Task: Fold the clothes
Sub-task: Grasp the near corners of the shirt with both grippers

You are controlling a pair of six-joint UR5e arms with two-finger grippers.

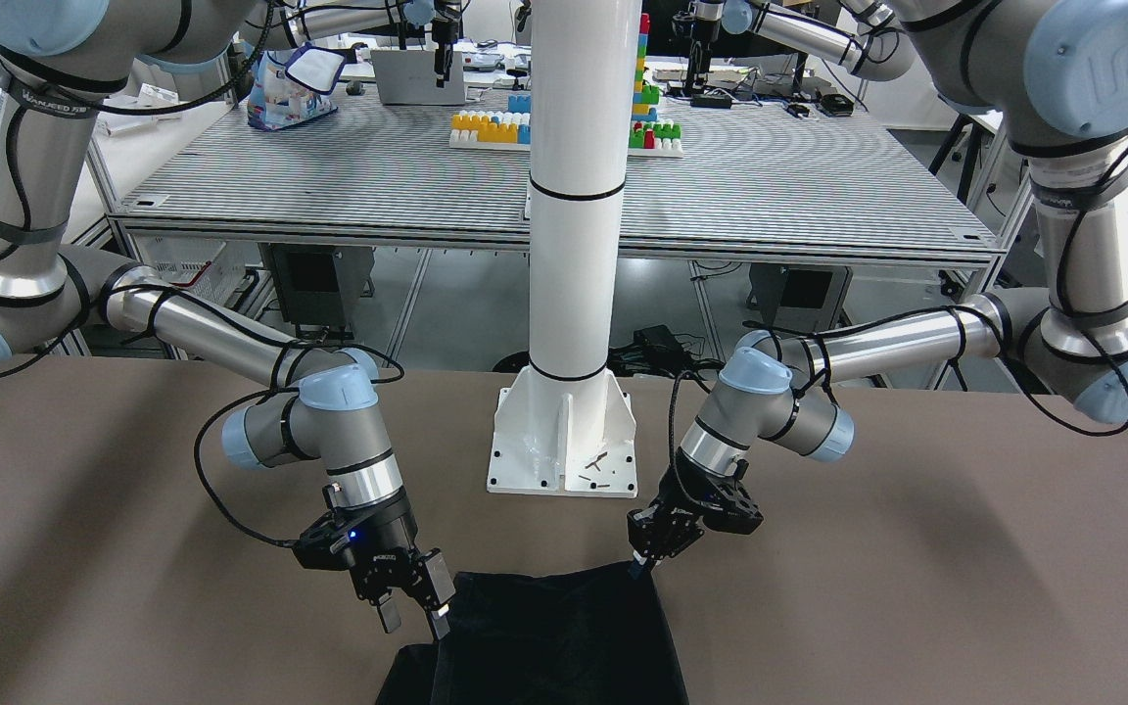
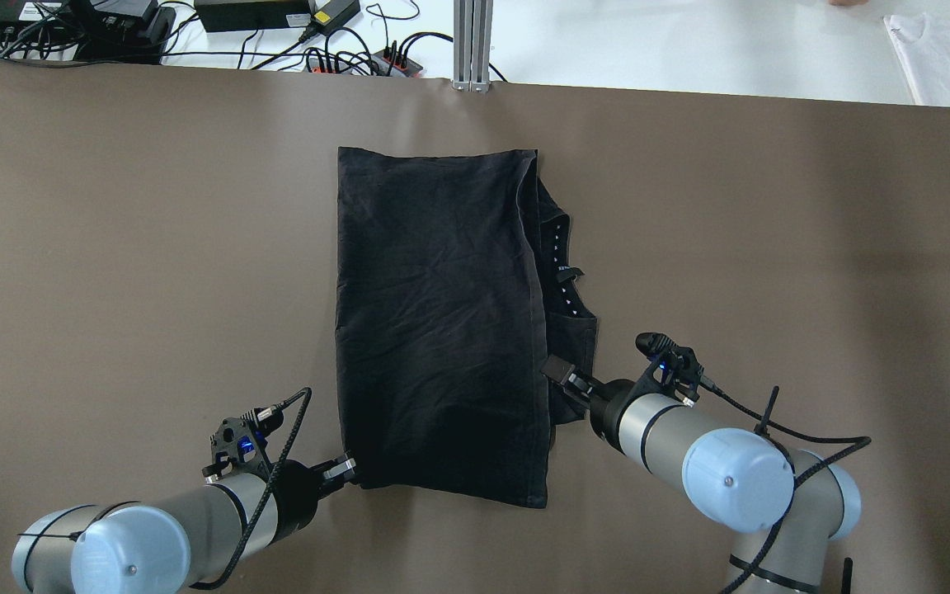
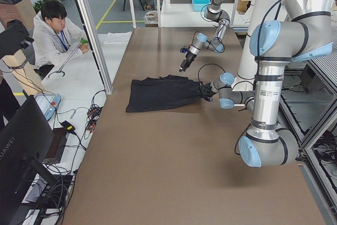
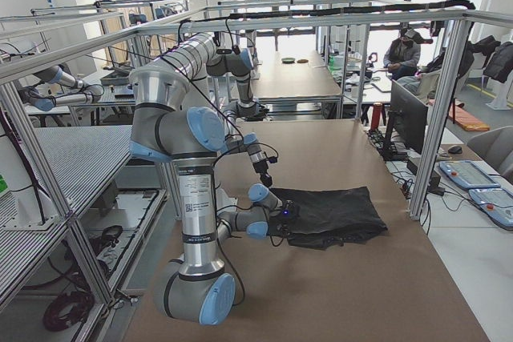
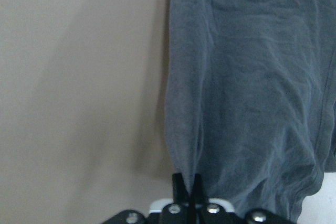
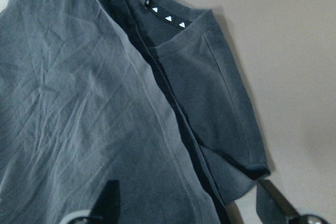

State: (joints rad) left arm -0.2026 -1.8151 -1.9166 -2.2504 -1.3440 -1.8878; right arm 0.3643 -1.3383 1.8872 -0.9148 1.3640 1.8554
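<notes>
**Operator:** Where do I stand on this fold?

**Coach:** Your black T-shirt (image 2: 434,330) lies flat in the middle of the worktop (image 2: 112,247). One side is already laid over, so the collar (image 2: 562,272) and a sleeve (image 2: 578,346) peek out along the right arm's edge. Your left tool (image 2: 349,470) is pinched together on the corner nearest the robot, and its wrist view shows fabric caught between the fingers (image 5: 179,184). Your right tool (image 2: 564,378) is apart, one finger on either side of the sleeve's corner, with nothing gripped.

**Operator:** So what makes the next move go well?

**Coach:** By my reading, you're setting up a two-corner lift. Bring the right tool low enough to take both layers, the folded panel and the sleeve beneath it, before you close. If you catch only the top layer, the sleeve will likely drag out. Then raise both tools evenly, and hold the edge between them taut but not stretched.

**Operator:** And the risk?

**Coach:** Your left pinch sits right at the corner's edge, so a hard tug could slip it. Carry slowly, and lay that edge down square on the far one.
</notes>
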